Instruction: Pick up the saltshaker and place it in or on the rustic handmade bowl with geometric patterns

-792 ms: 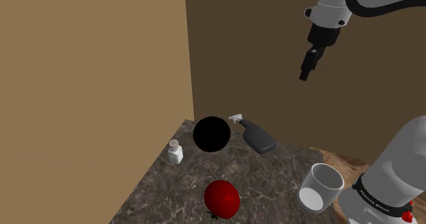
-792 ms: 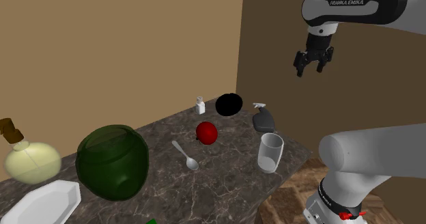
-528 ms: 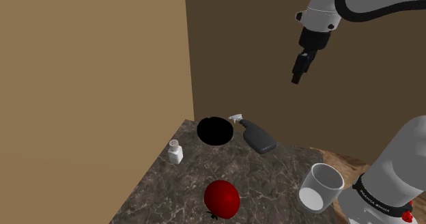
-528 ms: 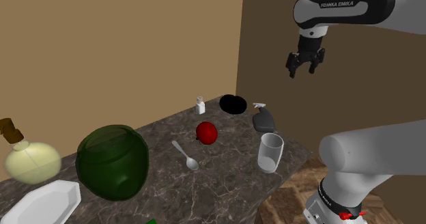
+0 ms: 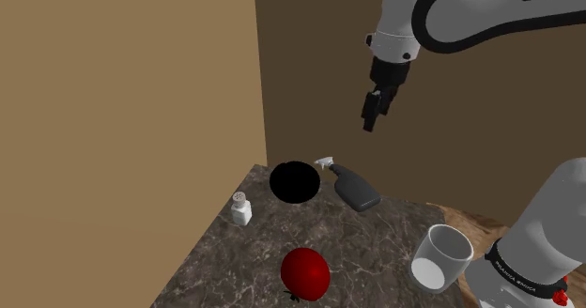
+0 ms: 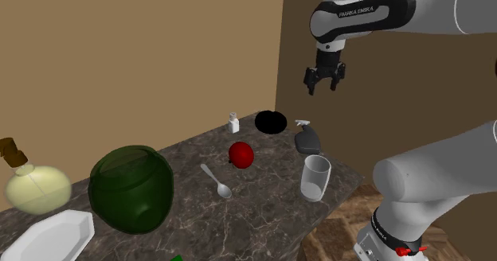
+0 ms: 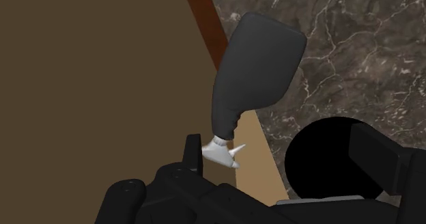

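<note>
The saltshaker (image 5: 241, 208) (image 6: 234, 122) is small and white with a grey cap. It stands near the marble counter's back corner by the tan wall. The bowl (image 5: 294, 181) (image 6: 271, 122) (image 7: 334, 162) is drawn plain black and sits just to the shoulder view's right of the shaker. My black gripper (image 5: 371, 118) (image 6: 321, 84) (image 7: 283, 161) hangs open and empty, high above the bowl and the spray bottle, close to the brown wall. Its fingers (image 7: 193, 153) stand well apart.
A dark grey spray bottle (image 5: 354, 188) (image 6: 306, 140) (image 7: 256, 65) lies beside the bowl. A red tomato (image 5: 305, 274) and a clear cup (image 5: 441, 256) sit nearer the stand. A spoon (image 6: 217, 181), a green jar (image 6: 131, 188), a yellow bottle (image 6: 36, 186) and a white plate (image 6: 48, 237) lie farther along.
The arm has swung toward the shoulder view's left and dropped a little, bringing the gripper over the bowl and bottle. The black bowl's outline shifted slightly. The fingers stay open.
</note>
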